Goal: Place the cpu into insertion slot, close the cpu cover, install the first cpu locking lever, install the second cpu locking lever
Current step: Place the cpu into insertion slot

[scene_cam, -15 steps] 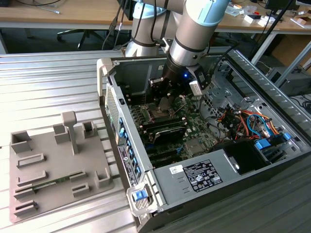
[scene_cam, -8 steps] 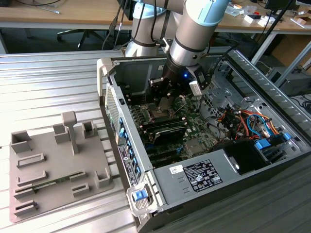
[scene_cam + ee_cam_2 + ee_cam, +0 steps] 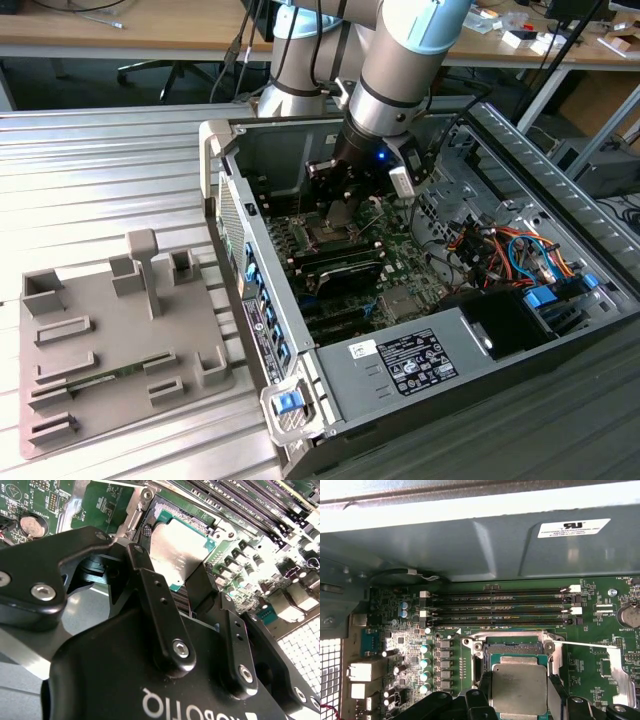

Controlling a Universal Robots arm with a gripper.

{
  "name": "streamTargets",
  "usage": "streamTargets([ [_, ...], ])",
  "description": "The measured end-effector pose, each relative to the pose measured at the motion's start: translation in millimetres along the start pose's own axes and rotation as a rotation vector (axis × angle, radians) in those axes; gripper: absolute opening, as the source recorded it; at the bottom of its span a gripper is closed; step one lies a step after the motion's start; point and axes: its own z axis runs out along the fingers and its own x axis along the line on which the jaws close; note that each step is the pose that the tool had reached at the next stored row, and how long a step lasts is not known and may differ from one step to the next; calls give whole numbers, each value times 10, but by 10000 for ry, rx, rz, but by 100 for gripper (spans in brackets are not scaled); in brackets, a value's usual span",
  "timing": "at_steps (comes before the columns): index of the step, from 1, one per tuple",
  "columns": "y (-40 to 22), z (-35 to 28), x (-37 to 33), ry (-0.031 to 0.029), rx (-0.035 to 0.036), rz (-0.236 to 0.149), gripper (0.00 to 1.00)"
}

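Exterior view first: the ribbed metal worktop point(image 3: 110, 170) carries an open computer case point(image 3: 330, 390) lying on its side, taking up the middle and the exterior view's right. A grey fixture plate point(image 3: 100, 330) with moulded holders lies on the worktop just beside the case, toward the exterior view's left. My arm point(image 3: 400, 80) reaches down from the far edge into the case, with the tool point(image 3: 335, 200) low over the green circuit board point(image 3: 590, 670) on the case floor.

In the first wrist view I see long black memory slots point(image 3: 495, 607) running in parallel along the board's edge nearest the case wall. The insertion slot point(image 3: 512, 642) sits just beside them, its dark socket showing inside a silvery rim. The cpu cover point(image 3: 619, 677) is swung open off the slot and stands at its side, near the coin battery point(image 3: 628, 615).

The tool is closed down to the width of the cpu point(image 3: 520, 687). One black finger point(image 3: 485, 685) sits against one edge of the chip, and another finger against the opposite edge. The chip lies flat, silvery face up with its green rim showing, directly over the slot and covering part of it. I cannot tell whether it hangs just above the socket or touches it. The second wrist view shows the same grip, with the chip between the two fingers above the socket.
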Motion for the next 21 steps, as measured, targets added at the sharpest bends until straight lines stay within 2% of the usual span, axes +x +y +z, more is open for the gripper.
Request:
streamTargets([
  [21,0,4,0,-20,-6,260,53],
])
